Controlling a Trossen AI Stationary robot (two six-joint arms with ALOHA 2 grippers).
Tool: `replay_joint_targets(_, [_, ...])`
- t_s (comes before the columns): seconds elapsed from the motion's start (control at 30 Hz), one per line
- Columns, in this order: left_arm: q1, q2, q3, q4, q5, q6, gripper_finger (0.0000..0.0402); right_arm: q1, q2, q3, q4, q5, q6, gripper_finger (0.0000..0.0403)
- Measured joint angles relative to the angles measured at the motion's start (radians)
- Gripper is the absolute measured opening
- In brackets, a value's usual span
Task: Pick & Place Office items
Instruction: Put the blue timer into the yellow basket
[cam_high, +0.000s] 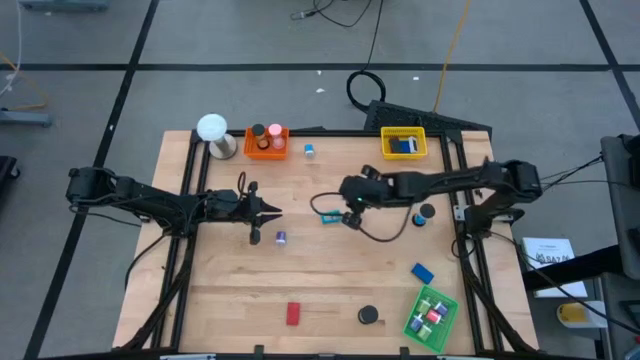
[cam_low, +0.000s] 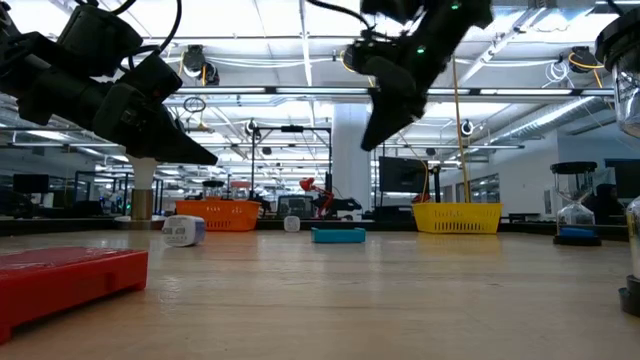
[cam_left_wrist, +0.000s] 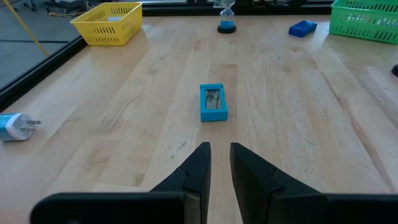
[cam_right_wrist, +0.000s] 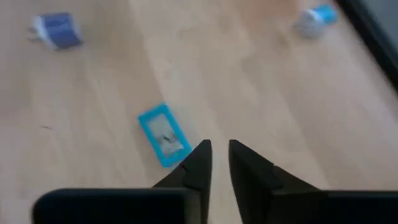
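A: From the high view, where does everything sit?

B: The light blue flat piece (cam_high: 329, 217) lies near the middle of the wooden counter (cam_high: 320, 285), between the two arms. The right tool (cam_high: 350, 217) hangs just beside it; the left tool (cam_high: 270, 211) is farther off, pointing toward it. The orange tray (cam_high: 267, 143) and yellow tray (cam_high: 403, 143) stand along the far edge, the green tray (cam_high: 431, 316) at the near right corner. A red block (cam_high: 293, 314) and a black disc (cam_high: 369, 315) lie near the front edge.

A: And the low view?

B: The blue piece (cam_low: 338, 235) lies flat on the counter, nothing touching it. The right arm's tool hangs above it, clear of the wood. Behind is a big open hall with ceiling lights.

A: Left wrist view?

B: The left tool (cam_left_wrist: 220, 163) has its fingers nearly together with a narrow slit between, gripping nothing. The blue piece (cam_left_wrist: 213, 102) is ahead of it, a shallow rectangular frame.

A: Right wrist view?

B: The right tool (cam_right_wrist: 219, 160) likewise: a thin gap, empty, with the blue piece (cam_right_wrist: 164, 135) just off its tips.

A: How would it handle?

B: I'd judge it light, stiff plastic, low enough to skid on the smooth wood. The fingers must spread wider, then pinch across the short sides.
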Motion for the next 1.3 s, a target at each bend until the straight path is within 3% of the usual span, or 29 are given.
replay_joint_targets(0.2, [0.0,0.0,0.0,0.0,0.0,0.0,0.0065,-0.046,0.109,0.06,0.007,-0.192,-0.105,0.0104])
replay_joint_targets(0.6, [0.0,0.0,0.0,0.0,0.0,0.0,0.0065,-0.074,0.261,0.057,0.099,-0.331,-0.263,0.022])
replay_joint_targets(0.77, [0.0,0.0,0.0,0.0,0.0,0.0,0.0065,-0.08,0.292,0.058,0.156,-0.335,-0.287,0.0254])
replay_joint_targets(1.0, [0.0,0.0,0.0,0.0,0.0,0.0,0.0065,-0.094,0.333,0.058,0.193,-0.416,-0.302,0.0262])
replay_joint_targets(1.3, [0.0,0.0,0.0,0.0,0.0,0.0,0.0065,-0.094,0.381,0.059,0.208,-0.412,-0.33,0.0234])
